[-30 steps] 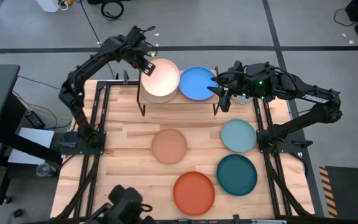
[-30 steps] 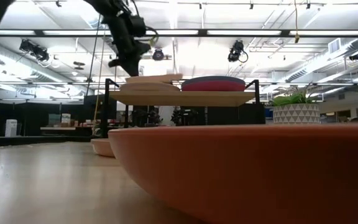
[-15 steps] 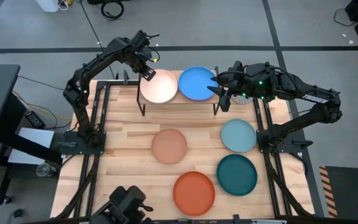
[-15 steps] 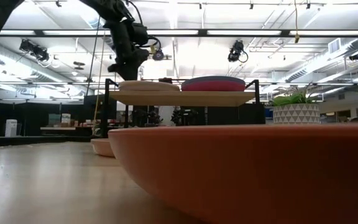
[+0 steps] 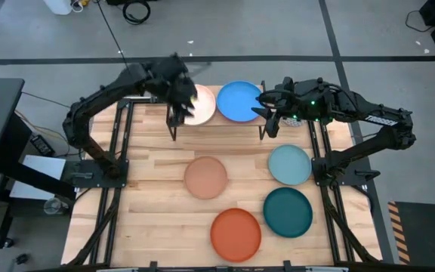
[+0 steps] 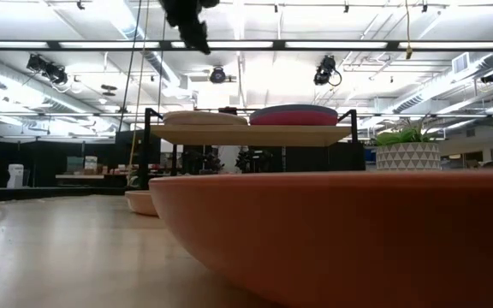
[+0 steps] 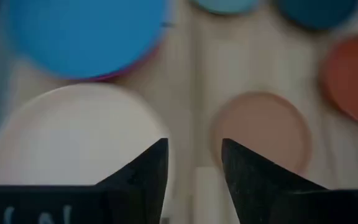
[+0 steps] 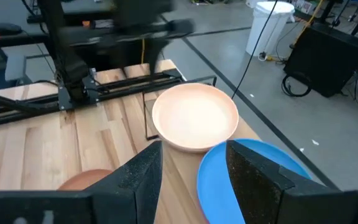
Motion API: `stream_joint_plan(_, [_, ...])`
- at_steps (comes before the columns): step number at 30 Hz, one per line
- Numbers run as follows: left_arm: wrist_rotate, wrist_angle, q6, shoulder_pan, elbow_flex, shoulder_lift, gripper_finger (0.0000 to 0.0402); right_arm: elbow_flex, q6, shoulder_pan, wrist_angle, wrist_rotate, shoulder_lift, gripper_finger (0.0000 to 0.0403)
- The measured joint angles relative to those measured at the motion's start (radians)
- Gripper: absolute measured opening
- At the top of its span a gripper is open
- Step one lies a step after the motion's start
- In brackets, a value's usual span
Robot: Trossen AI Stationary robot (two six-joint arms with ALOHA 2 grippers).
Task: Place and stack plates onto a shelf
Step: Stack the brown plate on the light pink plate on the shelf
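**Two plate stacks on the shelf, four plates waiting on the counter**

Seen from overhead, the shelf (image 5: 217,123) stands at the far edge of the slatted wooden counter (image 5: 149,189). Two stacks lie flat on its light-wood top. The left one is topped by a cream plate (image 5: 199,104). The right one is topped by a bright blue plate (image 5: 239,101) with a magenta rim showing beneath it.

The left gripper (image 5: 178,102) hangs over the near left edge of the cream plate. Its jaws are apart and empty, as its wrist camera shows. The right gripper (image 5: 272,121) waits beside the shelf's right end, near the bright blue plate, also with jaws apart and holding nothing.

Four plates lie loose on the counter, some of them close together: a tan-peach plate (image 5: 205,177) in the middle, a pale blue plate (image 5: 289,164) to its right, an orange plate (image 5: 236,233) and a dark teal plate (image 5: 287,211) nearest the front.

The cream plate appears set down, so the next step is probably a fresh pick, perhaps the tan-peach plate. To do it well, the jaws should pinch the raised rim from the side, lift the plate level and lower it centred on a stack.

Each plate is round and has no long axis. All rest face up and horizontal.
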State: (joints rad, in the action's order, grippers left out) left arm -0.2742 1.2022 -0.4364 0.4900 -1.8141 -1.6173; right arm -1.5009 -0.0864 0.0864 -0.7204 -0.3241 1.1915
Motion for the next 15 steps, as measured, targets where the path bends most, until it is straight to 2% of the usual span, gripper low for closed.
stream_joint_plan(5, [-0.026,-0.025,0.037,-0.208,0.064,0.0,0.0153,0.018,-0.024,-0.019,-0.001,0.0,0.001,0.0183])
stream_joint_plan(10, [-0.029,-0.063,0.072,-0.382,0.243,-0.002,0.0153,0.018,-0.027,-0.048,0.0,-0.004,0.0,0.0183])
stream_joint_plan(15, [-0.006,-0.227,0.157,-0.537,0.433,-0.003,0.0152,0.018,-0.029,-0.071,0.0,-0.007,0.0,0.0183])
